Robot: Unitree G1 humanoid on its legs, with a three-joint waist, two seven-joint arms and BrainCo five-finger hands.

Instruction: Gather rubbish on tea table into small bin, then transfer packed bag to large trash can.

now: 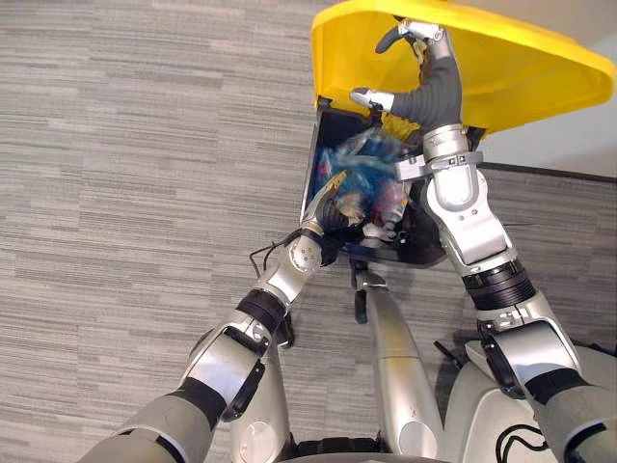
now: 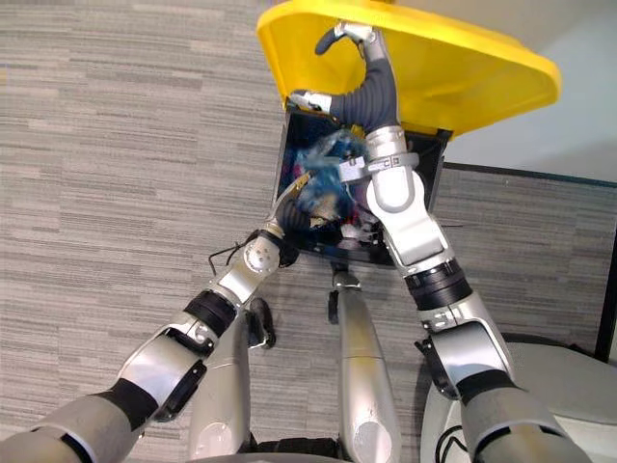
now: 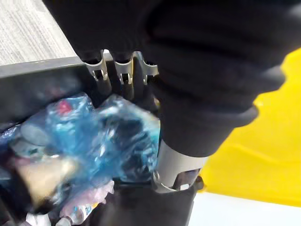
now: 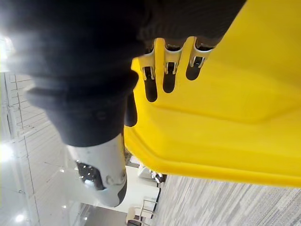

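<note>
Right robot hand (image 1: 424,58) props the yellow lid (image 1: 521,68) up with flat, released fingers. Nothing clamps it, so a slip could drop the lid on the left arm. Blue bag (image 1: 362,159) of rubbish sits inside the large trash can (image 1: 415,253). Left robot hand (image 1: 333,207) is against it, opening to release it; the bag might snag and lift out. Grey striped carpet floor (image 1: 145,145), pale wall (image 1: 559,145) behind.

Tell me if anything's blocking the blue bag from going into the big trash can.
Nothing visible does. The right hand props the yellow lid up, clear of the opening. The blue bag already sits in the mouth of the trash can on other rubbish, with the left hand at it.
</note>
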